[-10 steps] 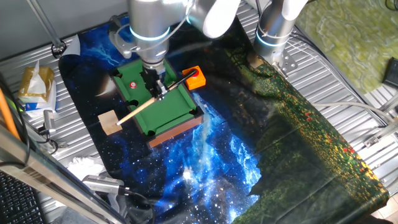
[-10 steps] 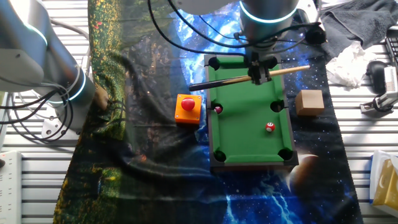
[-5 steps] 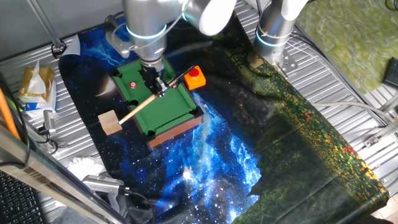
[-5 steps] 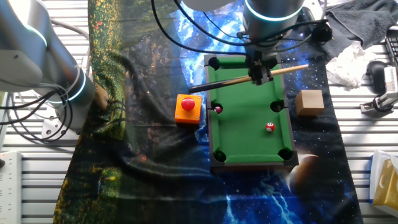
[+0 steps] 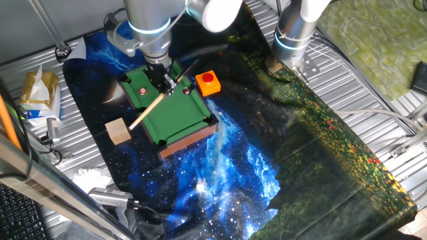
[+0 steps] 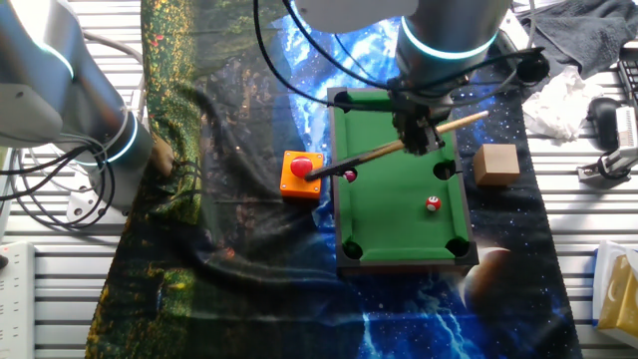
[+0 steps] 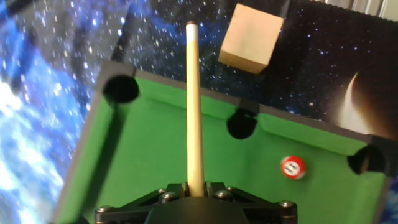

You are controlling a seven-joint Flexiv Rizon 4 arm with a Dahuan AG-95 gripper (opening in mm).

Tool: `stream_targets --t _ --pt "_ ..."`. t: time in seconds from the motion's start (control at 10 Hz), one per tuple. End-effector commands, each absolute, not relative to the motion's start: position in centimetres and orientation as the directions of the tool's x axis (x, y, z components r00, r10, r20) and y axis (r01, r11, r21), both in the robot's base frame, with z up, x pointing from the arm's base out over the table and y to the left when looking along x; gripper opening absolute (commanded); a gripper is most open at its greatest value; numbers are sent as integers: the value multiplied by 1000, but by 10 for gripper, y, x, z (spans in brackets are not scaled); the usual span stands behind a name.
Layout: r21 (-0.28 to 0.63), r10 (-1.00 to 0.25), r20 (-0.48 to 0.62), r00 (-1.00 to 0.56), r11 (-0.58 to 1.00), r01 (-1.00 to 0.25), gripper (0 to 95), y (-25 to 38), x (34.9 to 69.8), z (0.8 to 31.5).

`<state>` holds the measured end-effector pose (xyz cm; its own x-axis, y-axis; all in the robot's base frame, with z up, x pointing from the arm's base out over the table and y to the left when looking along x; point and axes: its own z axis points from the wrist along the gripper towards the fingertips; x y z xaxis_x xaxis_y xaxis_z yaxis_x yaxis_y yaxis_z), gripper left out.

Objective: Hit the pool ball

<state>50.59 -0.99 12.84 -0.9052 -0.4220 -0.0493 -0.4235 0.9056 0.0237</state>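
A: Item one, the gripper [image 6: 423, 137]?
B: Poised above the green pool table [image 6: 384, 214], over the half nearer the arm's base. Jaws closed on the cue stick [image 6: 399, 148], gripping it partway along its length.

A: The cue itself?
B: Pale wooden shaft with a dark end. In the other fixed view it runs on a slant across the green felt, dark end over the rail just beside the red button [image 6: 300, 167], pale end sticking out past the opposite rail. In the hand view the pale shaft [image 7: 193, 99] leads straight away from the jaws, its tip past the rail near the wooden block [image 7: 251, 37].

A: Item two, the pool ball?
B: Bright red with a white spot [image 6: 433, 204], resting on the felt, close to the side pocket on the block's side. Apart from the cue; no contact visible. In the hand view it sits at lower right [image 7: 292, 167], between the middle pocket and a corner pocket.

A: Other stock on the counter [image 5: 347, 100]?
B: A darker maroon ball [image 6: 350, 176] by the rail nearest the button. The button sits on an orange square base. Beneath everything, a starry blue cloth [image 5: 233, 167]. Crumpled white paper [image 6: 558, 100] lies at one edge of the counter.
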Motion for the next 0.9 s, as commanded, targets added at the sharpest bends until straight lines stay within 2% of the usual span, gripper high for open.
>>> stream_targets --t 0.1,0.4,0.9 --pt "-26 -574 -21 -818 819 -574 0 -30 503 126" --pt "-69 -720 20 -694 691 -719 0 -49 500 121" --pt "-79 -806 48 -590 586 -807 0 -82 507 126"
